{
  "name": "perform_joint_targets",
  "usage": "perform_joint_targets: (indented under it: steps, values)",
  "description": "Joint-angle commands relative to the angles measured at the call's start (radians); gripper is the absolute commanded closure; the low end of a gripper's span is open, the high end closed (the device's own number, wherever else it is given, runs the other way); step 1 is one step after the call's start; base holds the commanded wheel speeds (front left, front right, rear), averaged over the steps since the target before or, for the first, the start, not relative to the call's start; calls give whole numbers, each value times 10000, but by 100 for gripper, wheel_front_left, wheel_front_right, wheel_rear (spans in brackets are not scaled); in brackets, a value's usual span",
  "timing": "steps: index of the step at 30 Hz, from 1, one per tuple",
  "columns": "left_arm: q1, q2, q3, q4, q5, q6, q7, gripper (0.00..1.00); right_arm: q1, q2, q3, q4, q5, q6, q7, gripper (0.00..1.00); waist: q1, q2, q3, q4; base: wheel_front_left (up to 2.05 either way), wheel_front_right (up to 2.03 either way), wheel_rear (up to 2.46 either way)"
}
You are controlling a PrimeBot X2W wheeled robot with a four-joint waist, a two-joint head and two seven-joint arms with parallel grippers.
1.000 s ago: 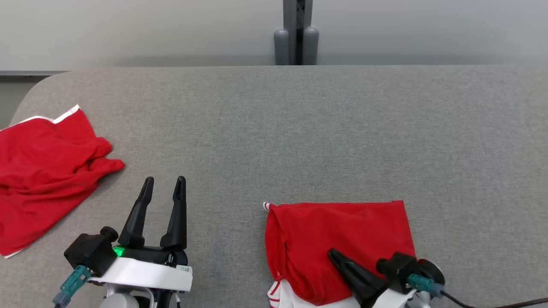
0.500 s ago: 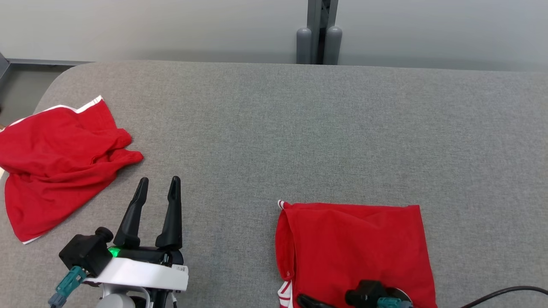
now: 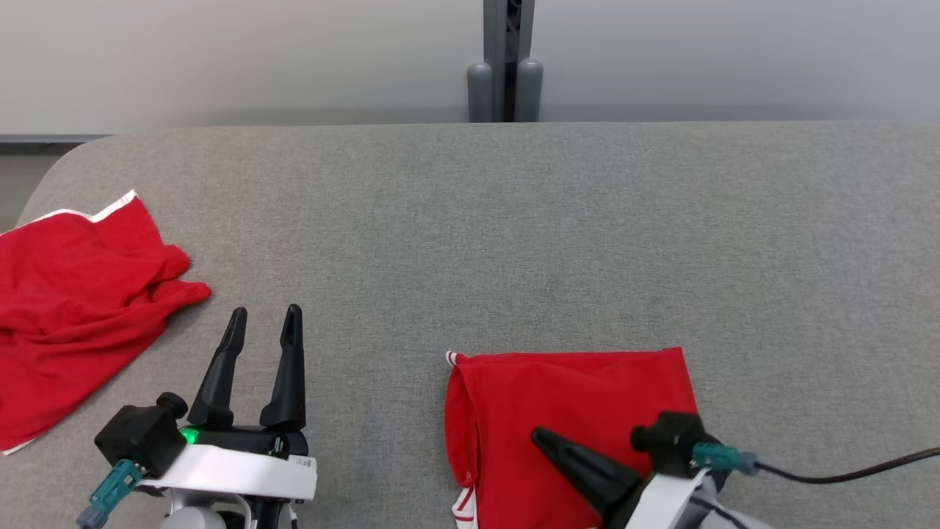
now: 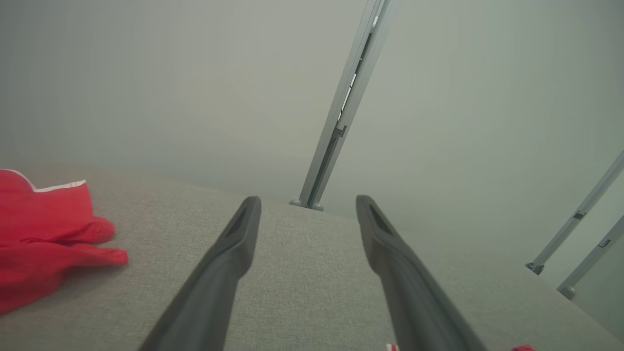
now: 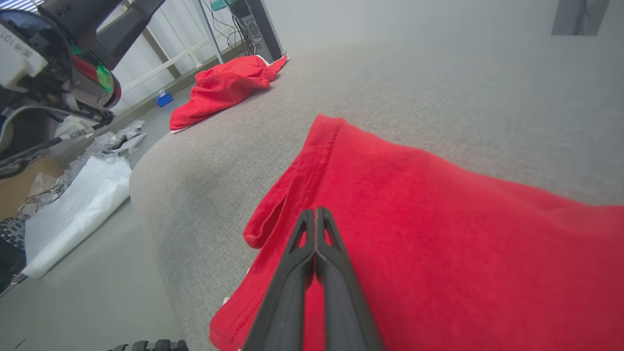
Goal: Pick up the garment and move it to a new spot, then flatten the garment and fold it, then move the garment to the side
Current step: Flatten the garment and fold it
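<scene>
- garment (image 3: 580, 404): solid red; white trim with red stripes at near left corner.
- second garment (image 3: 66, 301): same red, thin white band along one edge.
- worktop (image 3: 514, 235): mid grey, fine woven fleck, no print.
- left tool (image 3: 265, 311): black fingers; white wrist band, green light at base, teal plug.
- right tool (image 3: 540, 437): black fingers; teal plug, black cable (image 3: 844, 474).
- wall (image 3: 220, 59): pale grey-white, plain.
- post (image 3: 507, 51): grey.
- right wrist view: white sheet (image 5: 73, 204) on grey floor (image 5: 87, 302); small blue object (image 5: 164, 99).

Open table (image 3: 514, 220) beyond folded garment (image 3: 580, 397)
</scene>
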Motion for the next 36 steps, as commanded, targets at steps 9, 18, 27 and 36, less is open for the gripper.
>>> perform_joint_targets:
  steps: [9,18,27,36]
  values:
    - [138,38,227,-121,112,-14,-29,0,149,-401,-4191,-879,-2313,9,-70,100,0,0,-315,-803,0,0,0]
    - [213,37,312,-241,113,-14,-29,0,1465,692,-8076,-1502,-5224,6,-72,100,0,0,-371,-1418,0,0,0]
    - [386,37,597,-227,39,-14,-29,0,2188,1695,-9769,-1724,-6529,7,-73,100,0,0,-339,-1690,0,0,0]
    - [535,31,409,-68,120,-14,-29,0,2387,2225,-10716,-1326,-7207,4,-73,0,0,0,-378,-1671,0,0,0]
